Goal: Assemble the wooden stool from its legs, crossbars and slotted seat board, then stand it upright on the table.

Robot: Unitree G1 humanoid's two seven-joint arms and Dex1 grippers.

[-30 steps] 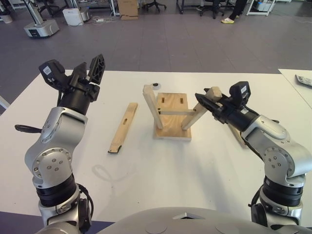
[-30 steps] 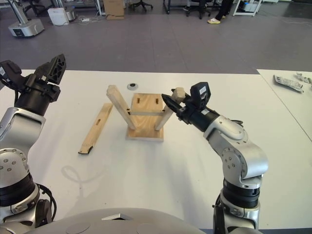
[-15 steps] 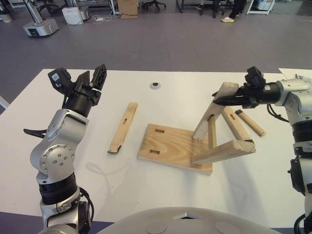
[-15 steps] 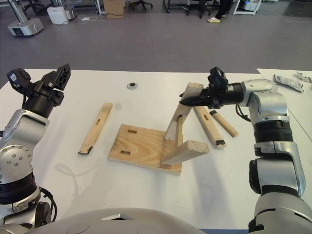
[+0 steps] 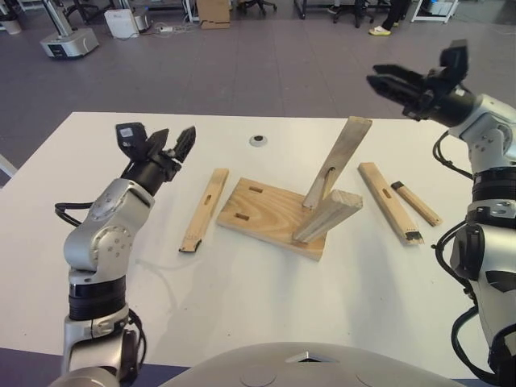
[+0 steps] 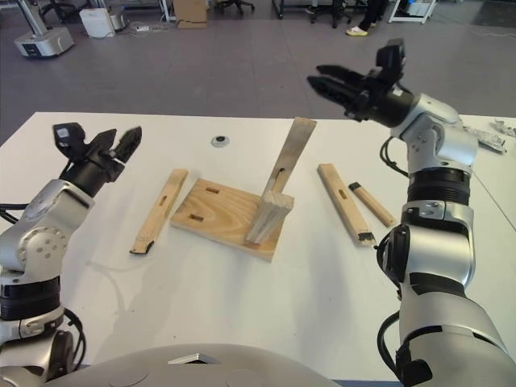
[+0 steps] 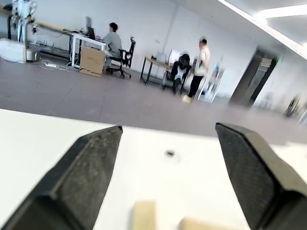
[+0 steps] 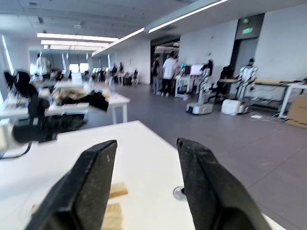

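Where the two fitted legs meet the board [image 5: 262, 211] is hard to make out. The far leg [image 5: 339, 160] rises tilted from the board's right part. The near leg [image 5: 329, 215] points its end toward the camera and covers its own joint. I cannot tell whether a crossbar links them. The board lies flat mid-bench, with two slots showing on its bare left half.

A slotted slat [image 5: 204, 210] lies just left of the board, apart from it. To the right lie a long piece [image 5: 389, 201] and a short piece [image 5: 417, 204], side by side and not touching, each with a dark tip. In the left wrist view, pale wood ends [image 7: 144, 218] are cut off by the frame edge; which pieces they are cannot be told.

A pale tag [image 5: 127, 131] on the left wrist housing is too small to read.

The left end effector [image 5: 167, 143] hovers over the bench's left part, fingers [image 7: 86, 177] spread and empty. The right end effector [image 5: 395, 85] is raised beyond the far right edge, fingers [image 8: 91, 182] also spread and holding nothing.

The bench [image 5: 242, 290] is plain white, with a small round disc [image 5: 257, 141] beyond the board. Behind is grey floor [image 5: 242, 64], a cardboard box [image 5: 211, 12], desks, office chairs and ceiling strip lights.
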